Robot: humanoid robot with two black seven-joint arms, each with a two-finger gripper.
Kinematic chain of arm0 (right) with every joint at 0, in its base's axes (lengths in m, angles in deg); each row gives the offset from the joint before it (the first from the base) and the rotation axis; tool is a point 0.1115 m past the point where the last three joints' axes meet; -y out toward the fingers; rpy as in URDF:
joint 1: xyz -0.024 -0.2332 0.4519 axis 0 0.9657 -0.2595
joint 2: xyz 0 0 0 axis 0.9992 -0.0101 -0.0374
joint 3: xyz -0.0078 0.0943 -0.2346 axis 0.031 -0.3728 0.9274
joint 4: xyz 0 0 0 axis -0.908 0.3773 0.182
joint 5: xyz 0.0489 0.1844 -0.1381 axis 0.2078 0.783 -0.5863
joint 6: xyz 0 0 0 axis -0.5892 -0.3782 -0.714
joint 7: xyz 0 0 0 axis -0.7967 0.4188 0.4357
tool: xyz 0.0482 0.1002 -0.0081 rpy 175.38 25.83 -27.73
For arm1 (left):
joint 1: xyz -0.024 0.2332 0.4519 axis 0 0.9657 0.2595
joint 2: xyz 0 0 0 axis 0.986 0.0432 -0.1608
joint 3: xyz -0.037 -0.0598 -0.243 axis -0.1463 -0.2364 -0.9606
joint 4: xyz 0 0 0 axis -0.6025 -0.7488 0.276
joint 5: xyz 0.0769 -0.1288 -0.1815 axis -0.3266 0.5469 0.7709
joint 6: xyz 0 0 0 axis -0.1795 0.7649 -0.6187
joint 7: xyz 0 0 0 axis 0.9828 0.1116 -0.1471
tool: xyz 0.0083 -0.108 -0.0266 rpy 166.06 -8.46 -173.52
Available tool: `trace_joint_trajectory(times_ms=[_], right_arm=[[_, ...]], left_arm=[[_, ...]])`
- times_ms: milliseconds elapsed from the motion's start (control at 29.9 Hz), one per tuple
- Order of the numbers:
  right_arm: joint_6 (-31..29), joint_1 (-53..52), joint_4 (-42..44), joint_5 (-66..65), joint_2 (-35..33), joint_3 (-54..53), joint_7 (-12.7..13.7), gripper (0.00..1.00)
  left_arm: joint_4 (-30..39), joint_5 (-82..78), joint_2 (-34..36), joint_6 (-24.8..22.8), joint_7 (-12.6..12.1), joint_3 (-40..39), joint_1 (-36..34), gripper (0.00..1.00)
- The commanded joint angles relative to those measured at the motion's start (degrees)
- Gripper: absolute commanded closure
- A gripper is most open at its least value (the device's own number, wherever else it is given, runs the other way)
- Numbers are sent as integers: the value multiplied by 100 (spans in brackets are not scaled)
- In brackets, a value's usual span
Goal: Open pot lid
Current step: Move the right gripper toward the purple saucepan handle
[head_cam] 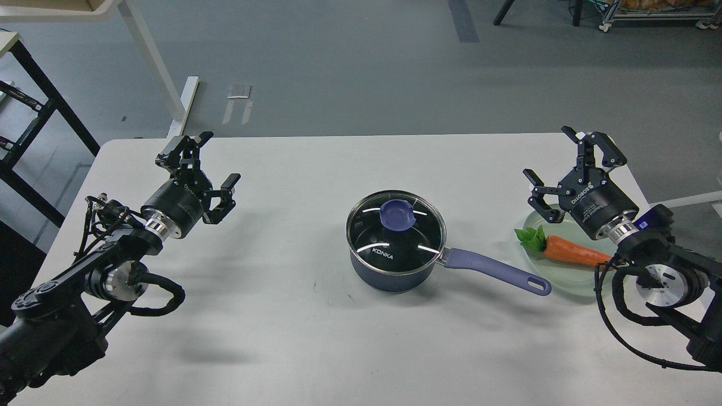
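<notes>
A small dark navy pot stands at the middle of the white table, its long lavender-blue handle pointing right and toward me. The glass lid with a steel rim and white "KONKA" print rests flat on the pot, its blue-purple knob at the centre. My left gripper hovers open over the table's left part, well clear of the pot. My right gripper hovers open at the far right, above the plate, with nothing between its fingers.
A pale green plate at the right holds an orange carrot with green leaves, close to the handle's tip. Beyond the table's far edge is grey floor with a white table leg and a black frame at the left.
</notes>
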Motion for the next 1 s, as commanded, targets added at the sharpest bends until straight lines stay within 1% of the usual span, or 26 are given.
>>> trace_joint_trajectory(times_ms=[0,167,234,368,401,502,602,702,802,970], right_arm=[[3,1,-12,0,-18,0,0,0],[-15,1,-100,-9,-88,-9,0,0],[-15,1,-214,-9,-237,-9,0,0],[-24,-17,-854,-131,-825,-18,0,0],[-24,-43,-1056,-245,-1018,-35,0,0],[-33,-166,-1584,-798,-1616,-97,0,0],[-24,-648,-1954,-1841,-2170,-97,0,0],[-15,-1105,-2200,-3264,-2470,-97,0,0],[2,-1528,-2490,-4741,-2585,-62,0,0],[310,-1801,-3035,-7385,-2681,8,0,0]], left_arm=[[2,-2,-7,3,20,3,3,1],[2,24,1,-6,-50,29,-6,1],[-7,24,19,-6,-50,38,-15,1],[-7,16,115,-41,-33,47,-41,1],[-7,24,133,-102,11,47,-41,1],[10,-2,238,-112,20,47,-59,1],[28,-20,247,-112,29,47,-94,1],[115,-55,265,-94,29,47,-112,1],[230,-72,274,-85,81,47,-112,1],[335,-81,265,-41,108,56,-121,1]])
